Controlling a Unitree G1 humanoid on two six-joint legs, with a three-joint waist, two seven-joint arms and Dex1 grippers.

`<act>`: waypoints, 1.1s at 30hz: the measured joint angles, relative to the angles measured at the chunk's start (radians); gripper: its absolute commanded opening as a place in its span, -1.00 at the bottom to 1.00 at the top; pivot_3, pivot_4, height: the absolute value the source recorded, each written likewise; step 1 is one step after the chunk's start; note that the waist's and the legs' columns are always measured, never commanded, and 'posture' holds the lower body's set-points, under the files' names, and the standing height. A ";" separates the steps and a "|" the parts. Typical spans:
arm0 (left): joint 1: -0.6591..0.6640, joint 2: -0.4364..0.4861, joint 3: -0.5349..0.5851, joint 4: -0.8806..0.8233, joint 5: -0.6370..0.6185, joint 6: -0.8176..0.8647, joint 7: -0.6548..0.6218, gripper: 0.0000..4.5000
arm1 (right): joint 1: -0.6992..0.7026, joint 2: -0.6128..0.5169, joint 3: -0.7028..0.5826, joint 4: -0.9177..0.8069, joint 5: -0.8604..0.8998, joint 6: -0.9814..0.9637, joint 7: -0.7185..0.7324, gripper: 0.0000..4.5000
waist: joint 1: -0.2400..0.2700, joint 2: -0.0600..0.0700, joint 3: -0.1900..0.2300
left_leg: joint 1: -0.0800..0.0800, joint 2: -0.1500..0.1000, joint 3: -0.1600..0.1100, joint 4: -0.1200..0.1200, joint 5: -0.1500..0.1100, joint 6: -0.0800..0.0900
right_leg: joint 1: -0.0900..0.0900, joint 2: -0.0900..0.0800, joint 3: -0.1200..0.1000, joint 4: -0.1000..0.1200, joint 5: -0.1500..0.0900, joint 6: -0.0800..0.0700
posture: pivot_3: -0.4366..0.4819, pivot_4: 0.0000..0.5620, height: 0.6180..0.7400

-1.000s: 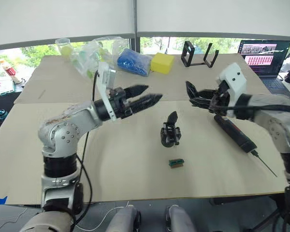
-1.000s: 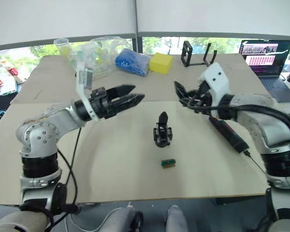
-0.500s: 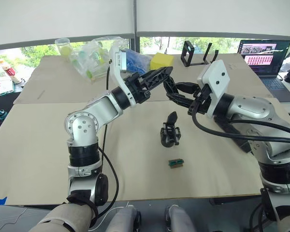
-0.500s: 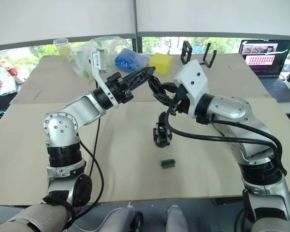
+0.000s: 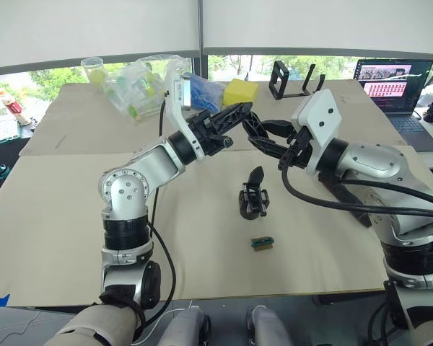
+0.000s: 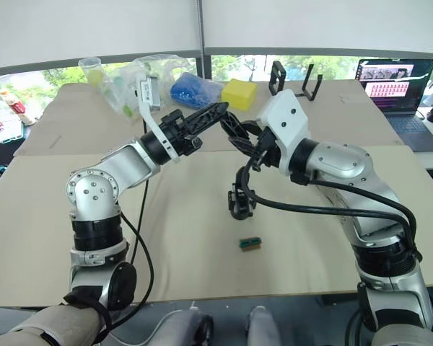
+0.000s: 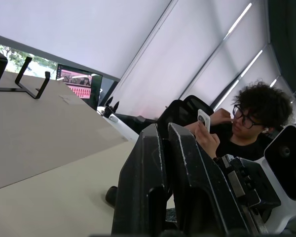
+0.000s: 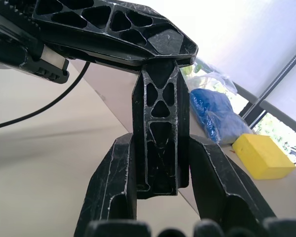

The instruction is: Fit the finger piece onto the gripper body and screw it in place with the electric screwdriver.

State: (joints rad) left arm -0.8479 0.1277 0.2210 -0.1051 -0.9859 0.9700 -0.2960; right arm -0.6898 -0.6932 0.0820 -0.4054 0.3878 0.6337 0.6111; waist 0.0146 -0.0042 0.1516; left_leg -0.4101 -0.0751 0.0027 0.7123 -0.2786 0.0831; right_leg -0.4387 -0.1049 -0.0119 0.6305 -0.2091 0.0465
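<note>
We judge this a handover: our right gripper pinches the finger piece in mid-air above the gripper body, and our nearly closed left gripper touches its top.

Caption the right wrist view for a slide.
Right gripper clamps the finger piece, its far end against the left gripper; blue bag and yellow block behind.

gripper body mid-table, small block in front
</note>
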 measured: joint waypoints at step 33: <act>-0.173 0.400 -0.310 0.230 0.161 0.007 -0.895 -1.00 | -0.235 0.016 -0.096 0.295 0.614 0.639 0.306 -0.11 | -0.006 0.000 0.000 | -0.002 0.000 0.000 -0.002 -0.001 0.001 | -0.001 -0.002 0.000 0.000 0.000 -0.001 | -0.05 -0.47 1.00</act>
State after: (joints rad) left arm -1.0212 0.5282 -0.0887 0.1244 -0.8253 0.9774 -1.1910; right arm -0.9244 -0.6771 -0.0143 -0.1101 1.0014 1.2722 0.9168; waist 0.0089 -0.0040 0.1517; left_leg -0.4119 -0.0748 0.0024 0.7107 -0.2792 0.0845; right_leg -0.4402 -0.1067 -0.0122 0.6310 -0.2095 0.0453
